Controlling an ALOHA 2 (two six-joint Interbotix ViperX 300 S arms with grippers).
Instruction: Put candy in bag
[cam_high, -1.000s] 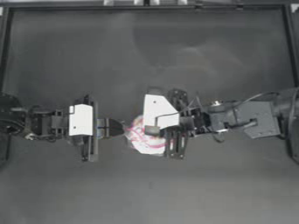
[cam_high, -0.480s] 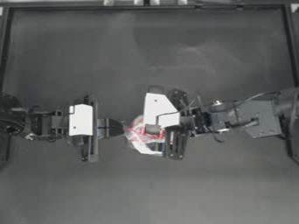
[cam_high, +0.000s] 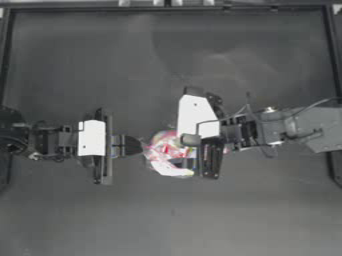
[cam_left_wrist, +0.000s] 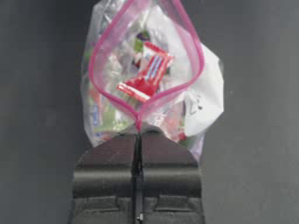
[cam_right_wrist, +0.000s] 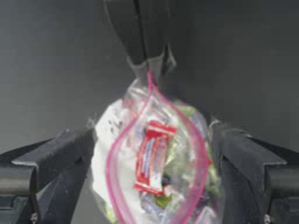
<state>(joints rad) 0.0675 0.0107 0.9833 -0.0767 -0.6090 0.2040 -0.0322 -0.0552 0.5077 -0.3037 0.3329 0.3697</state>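
Our left gripper (cam_left_wrist: 139, 131) pinches the clear plastic bag (cam_left_wrist: 146, 74) by its pink strip. The small red-and-white wrapped candy (cam_right_wrist: 151, 157) sits inside. Our right gripper (cam_right_wrist: 152, 175) is spread wide around it. Only closing looks left.

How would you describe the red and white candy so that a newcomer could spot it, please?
Find the clear bag mid-table, its pink seal pinched by the left pincer, the right pincer open around it. Inside its open mouth lies the candy: a long red wrapper with a white middle, unlike the multicoloured sweets beneath.
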